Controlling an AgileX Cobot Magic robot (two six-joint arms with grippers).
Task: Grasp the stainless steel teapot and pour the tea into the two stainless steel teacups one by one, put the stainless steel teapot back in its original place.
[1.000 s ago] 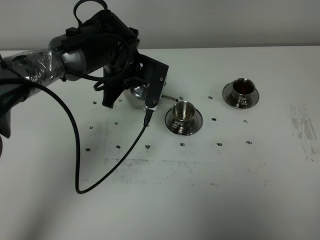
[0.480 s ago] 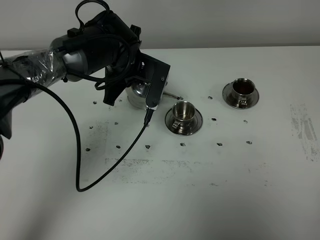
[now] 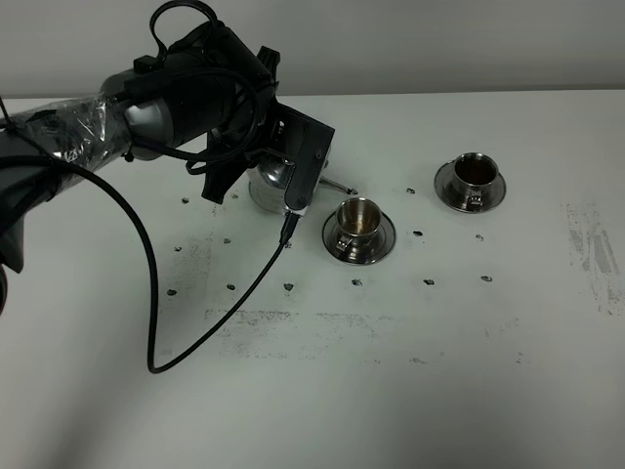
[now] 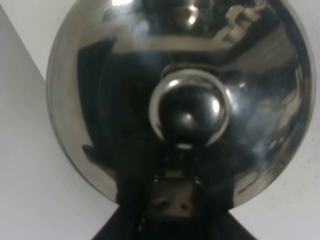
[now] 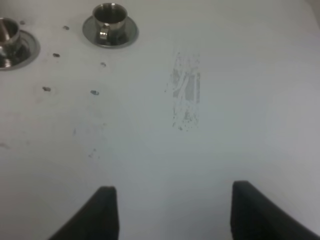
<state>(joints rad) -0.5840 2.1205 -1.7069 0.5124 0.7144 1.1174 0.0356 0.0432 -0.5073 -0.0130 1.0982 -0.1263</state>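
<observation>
My left gripper [image 3: 262, 166] is shut on the stainless steel teapot [image 3: 268, 186], and its thin spout [image 3: 337, 183] points toward the near teacup [image 3: 358, 223]. The left wrist view is filled by the pot's lid and its round knob [image 4: 190, 112]. The far teacup [image 3: 472, 174] on its saucer holds reddish-brown tea [image 3: 477, 170]. A brownish tint shows inside the near cup. The right wrist view shows my right gripper [image 5: 175, 212] open over bare table, with both cups [image 5: 109, 20] far ahead of it. The original place is hidden under the arm and pot.
A black cable [image 3: 156, 293] loops from the left arm down across the white table [image 3: 439, 371]. Small dark spots and scuffed patches [image 3: 591, 249] mark the surface. The right arm is outside the exterior high view.
The teapot has barely moved, its spout still close to the near cup's rim. The right gripper shows no earlier frame.
</observation>
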